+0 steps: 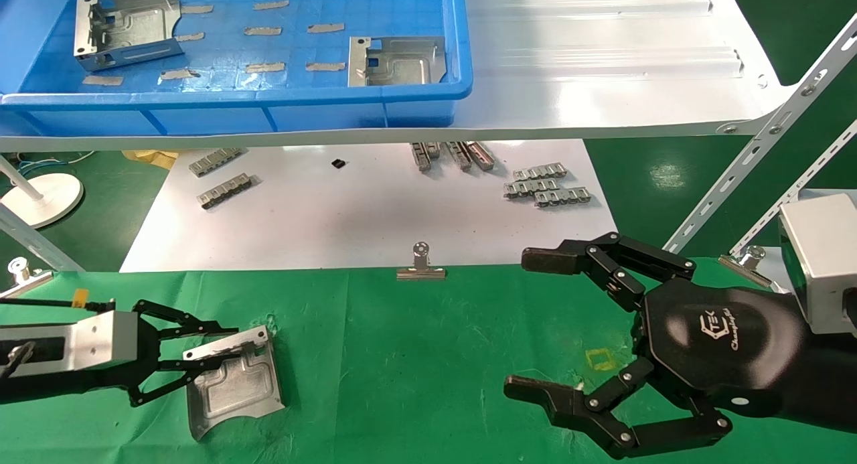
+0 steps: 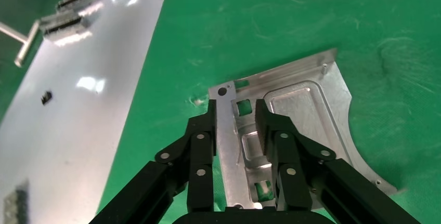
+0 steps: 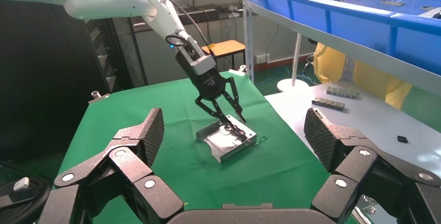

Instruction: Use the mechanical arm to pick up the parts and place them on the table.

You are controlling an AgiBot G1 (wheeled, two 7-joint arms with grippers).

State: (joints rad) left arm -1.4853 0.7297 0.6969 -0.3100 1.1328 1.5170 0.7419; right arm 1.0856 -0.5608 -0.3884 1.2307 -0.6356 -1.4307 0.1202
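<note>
Opening around one folded wall of a silver part (image 1: 234, 380) on the green tabletop (image 1: 415, 357), the left pincer (image 1: 221, 347) sits near-left; the right pincer (image 1: 535, 323) is spread.

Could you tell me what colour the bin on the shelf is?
The bin is bright blue, best seen in the head view.

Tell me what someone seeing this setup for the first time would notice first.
Probably the left gripper, low at the left, its jaws parting around the folded edge wall of a silver metal plate resting on the green table. Next, the big black right gripper hangs open over the cloth at the right. Up on the white shelf, a blue bin holds two more plates.
</note>
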